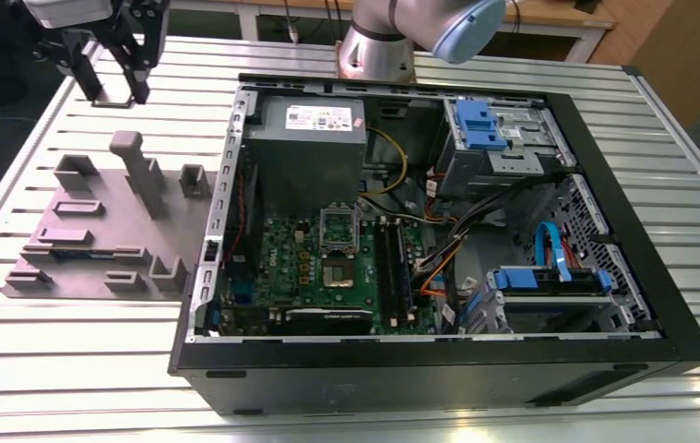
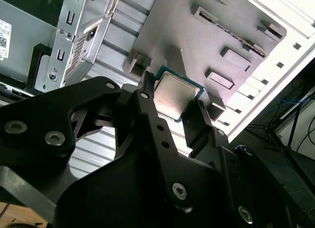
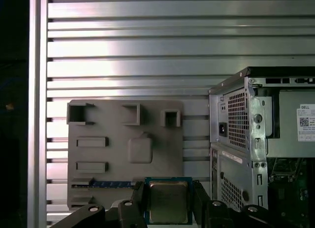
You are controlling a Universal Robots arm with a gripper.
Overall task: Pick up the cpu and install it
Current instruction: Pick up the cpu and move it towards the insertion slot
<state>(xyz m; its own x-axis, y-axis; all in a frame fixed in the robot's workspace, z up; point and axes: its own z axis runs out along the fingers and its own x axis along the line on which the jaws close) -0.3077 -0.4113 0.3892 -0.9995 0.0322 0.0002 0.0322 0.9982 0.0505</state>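
The pincer [image 3: 169, 201] pinches the cpu [image 3: 168, 209], tray [image 3: 110, 156] beyond its tips. Pick-up looks done; seating likely needs squaring over the socket [image 1: 342, 268].

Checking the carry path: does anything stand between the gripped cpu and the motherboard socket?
The case's raised wall lies between the gripper holding the cpu and the socket; nothing visible hangs over the socket.
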